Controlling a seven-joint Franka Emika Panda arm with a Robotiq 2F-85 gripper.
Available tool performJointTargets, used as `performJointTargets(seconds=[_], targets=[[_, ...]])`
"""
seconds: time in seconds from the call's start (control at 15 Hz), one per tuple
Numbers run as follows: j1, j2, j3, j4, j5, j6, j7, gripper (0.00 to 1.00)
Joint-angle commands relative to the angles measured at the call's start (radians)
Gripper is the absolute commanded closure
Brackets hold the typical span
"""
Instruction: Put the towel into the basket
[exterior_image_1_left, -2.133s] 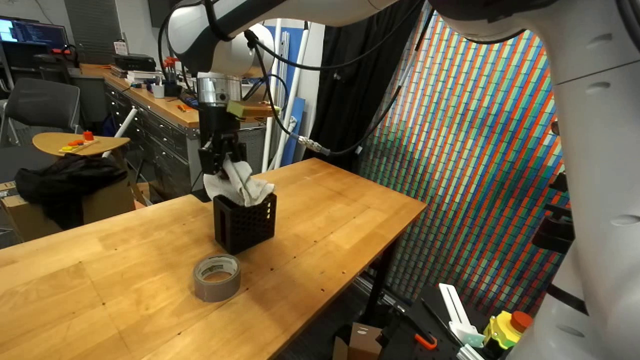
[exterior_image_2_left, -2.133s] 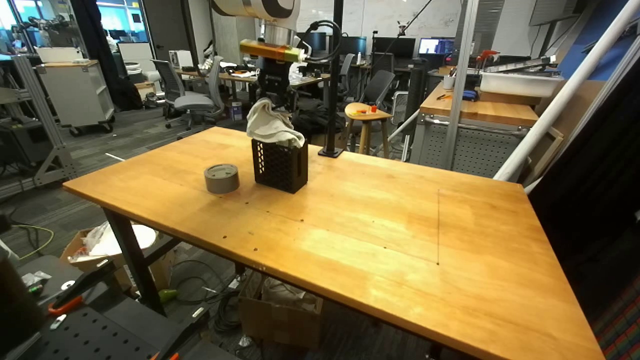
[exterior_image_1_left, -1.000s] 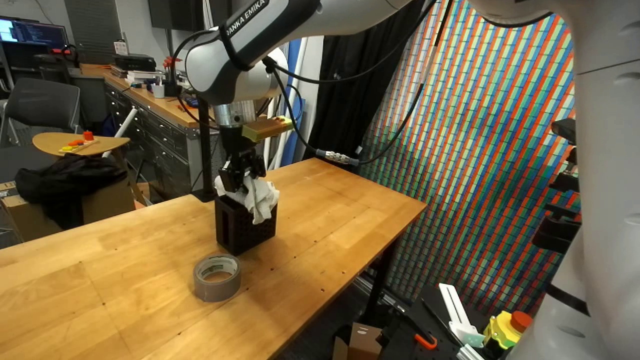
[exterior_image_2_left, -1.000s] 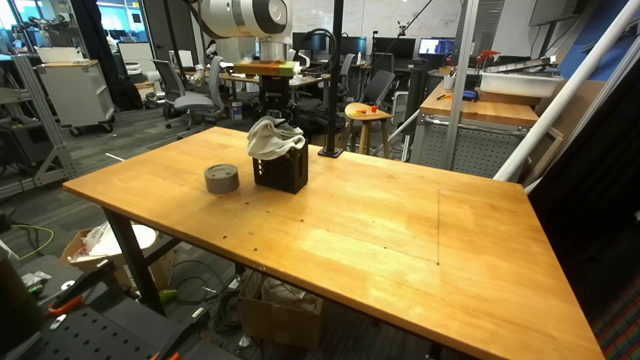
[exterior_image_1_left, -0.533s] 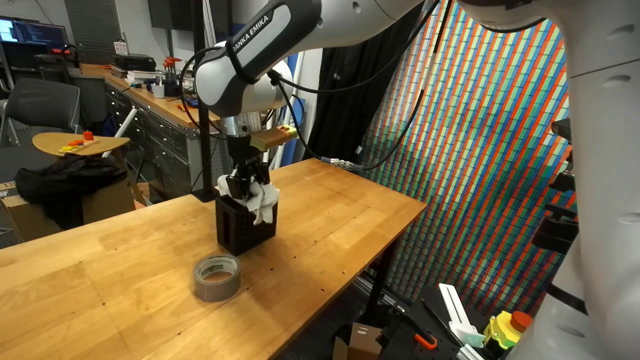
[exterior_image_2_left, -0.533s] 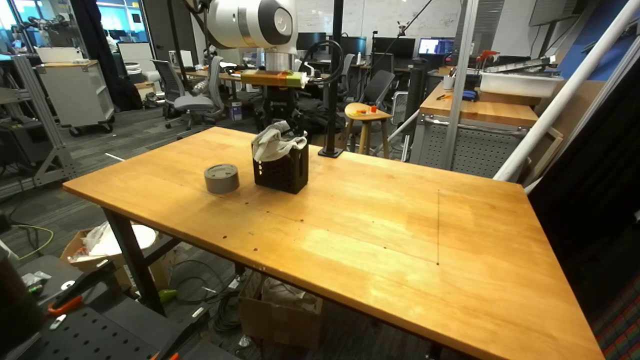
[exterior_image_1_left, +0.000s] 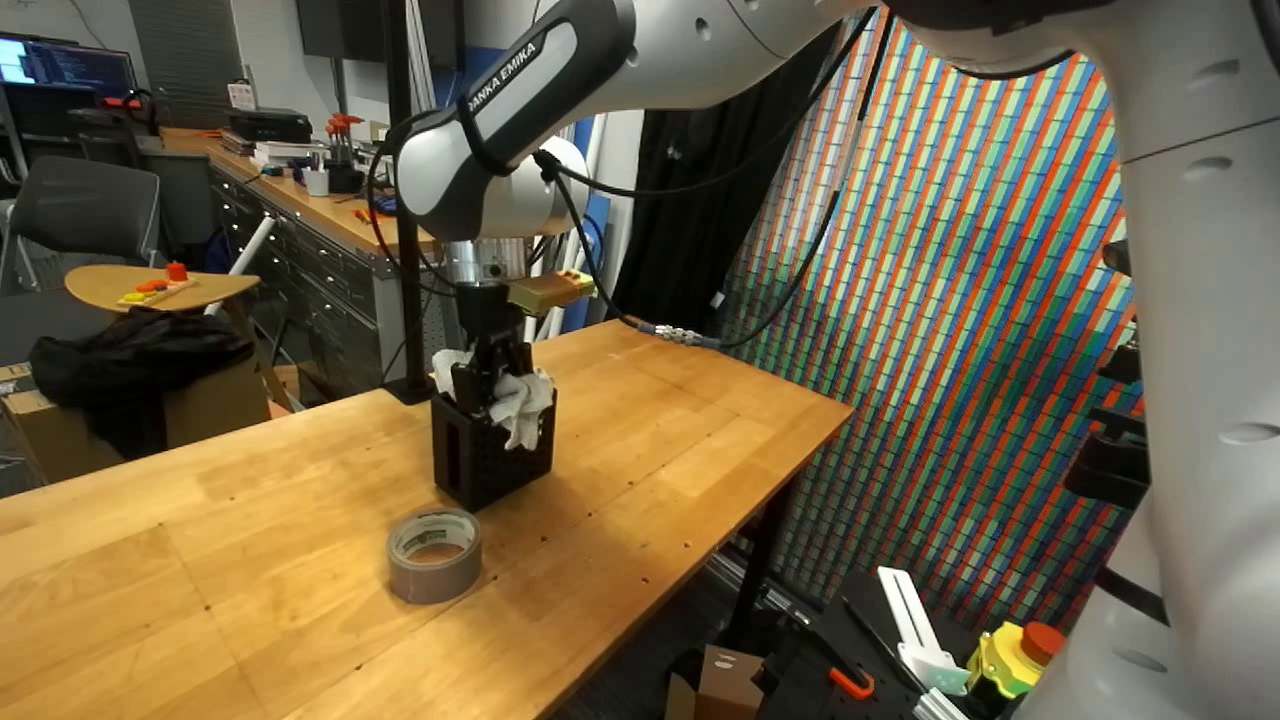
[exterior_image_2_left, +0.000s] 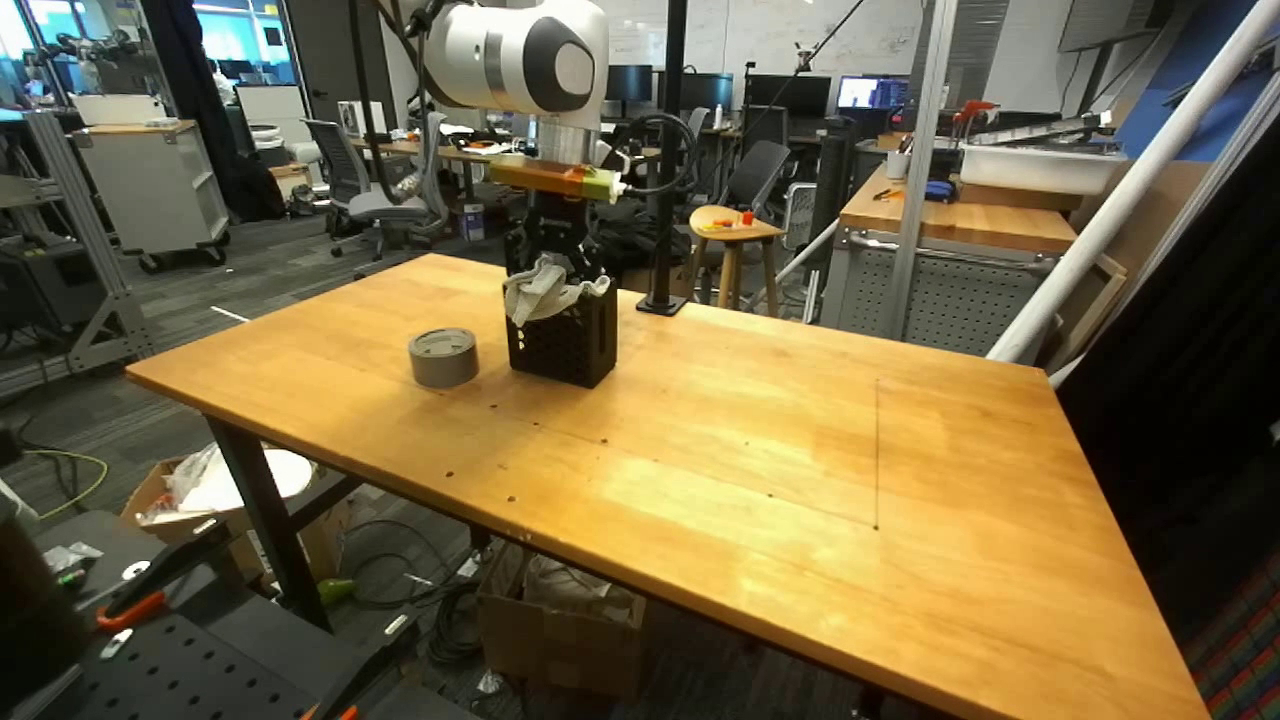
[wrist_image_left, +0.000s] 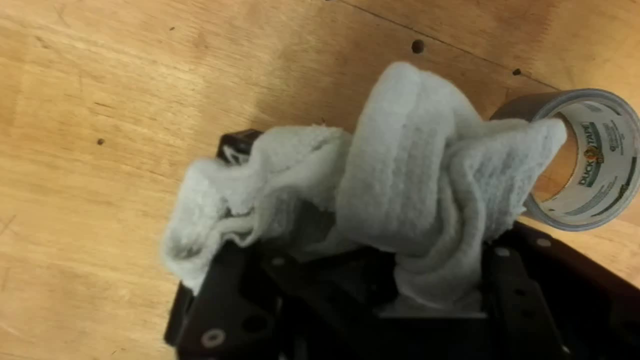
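The crumpled white towel (exterior_image_1_left: 522, 408) lies in the mouth of the black basket (exterior_image_1_left: 485, 465), with folds above the rim and a flap hanging over one side. Both also show in another exterior view, towel (exterior_image_2_left: 543, 292) over basket (exterior_image_2_left: 568, 352). My gripper (exterior_image_1_left: 490, 392) points straight down at the basket's mouth, its fingers low among the folds. In the wrist view my gripper (wrist_image_left: 390, 260) has its fingers wide apart, with towel (wrist_image_left: 395, 170) bunched between and beyond them. The towel hides most of the basket there; a dark corner (wrist_image_left: 240, 141) shows. The fingertips are hidden.
A roll of grey tape (exterior_image_1_left: 435, 575) stands on the wooden table (exterior_image_1_left: 300, 560) close to the basket; it also shows in the wrist view (wrist_image_left: 607, 170). A black upright post (exterior_image_2_left: 668, 200) is mounted at the table edge behind the basket.
My gripper has come down from above the basket into its mouth, and its fingers have spread apart. The towel has sunk lower, with a flap now over the rim. Basket and tape have not moved.
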Motion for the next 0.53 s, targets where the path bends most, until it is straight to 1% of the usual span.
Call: performJointTargets(seconds=[0.0,0.07,0.2,0.4,0.47], targets=[[-0.025,0.033,0.025,-0.006,0.052,0.013,-0.062,0.98],[-0.023,0.017,0.019,-0.012,0.046,0.012,-0.053,0.73],[-0.012,-0.024,0.006,-0.029,0.017,0.008,-0.025,0.7],[0.007,-0.075,-0.006,-0.051,-0.024,0.008,0.011,0.48],[0.014,-0.094,-0.009,-0.058,-0.043,0.006,0.024,0.39]])
